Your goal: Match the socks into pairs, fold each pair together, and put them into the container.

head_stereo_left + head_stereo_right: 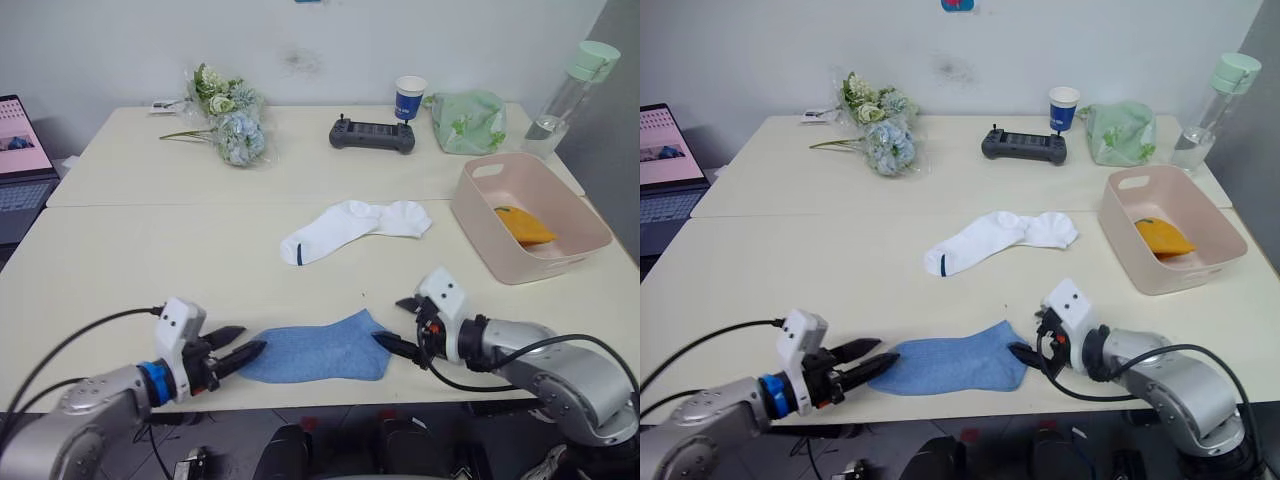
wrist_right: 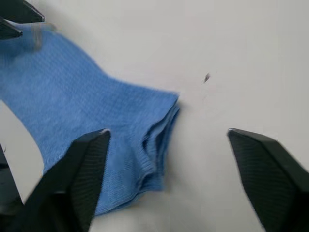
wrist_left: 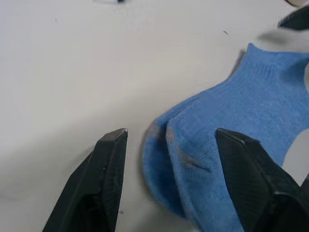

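Left eye view: I've got both tools, left tool [image 1: 248,351] and right tool [image 1: 397,323], spread open flanking the stacked blue socks [image 1: 318,351] at the table [image 1: 150,250] edge, ready to fold.

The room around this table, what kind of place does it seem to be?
Probably an office or lab set up for testing, not a home: a laptop at the edge of the pale table, a handheld controller, a paper cup, against a bare wall.
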